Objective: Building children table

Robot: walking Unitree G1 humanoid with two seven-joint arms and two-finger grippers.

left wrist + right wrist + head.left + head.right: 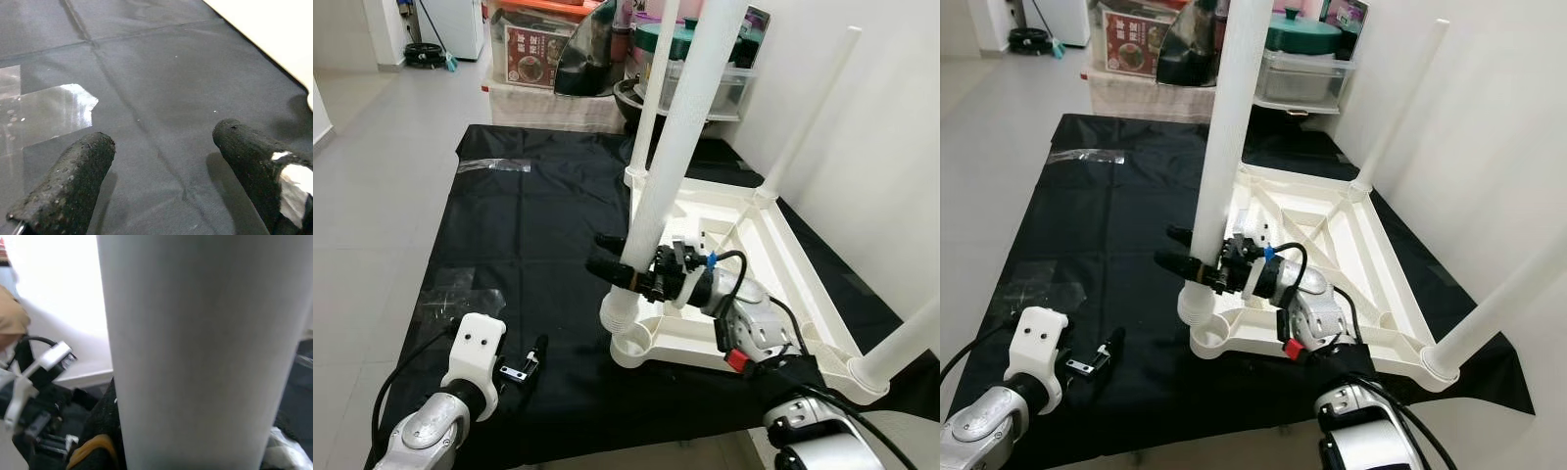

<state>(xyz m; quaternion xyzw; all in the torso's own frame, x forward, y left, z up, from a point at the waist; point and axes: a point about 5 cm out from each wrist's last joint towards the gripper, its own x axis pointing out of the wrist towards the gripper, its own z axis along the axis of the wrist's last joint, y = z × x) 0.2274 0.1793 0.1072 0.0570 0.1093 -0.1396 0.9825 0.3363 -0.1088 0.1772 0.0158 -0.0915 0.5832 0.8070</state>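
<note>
At centre, right tool (619,260): fingers clamped on the near white leg (668,166), which is held tilted just above the corner socket of the upturned white children table (773,257). Left tool (530,360), at 7 o'clock: fingers apart, hovering low over the black cloth (529,235) spread across the worktable.

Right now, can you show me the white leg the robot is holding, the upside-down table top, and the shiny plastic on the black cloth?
white leg (675,147), left eye view, mid shaft.
table top (800,269), left eye view, right rim.
shiny plastic (493,164), left eye view, its middle.
</note>
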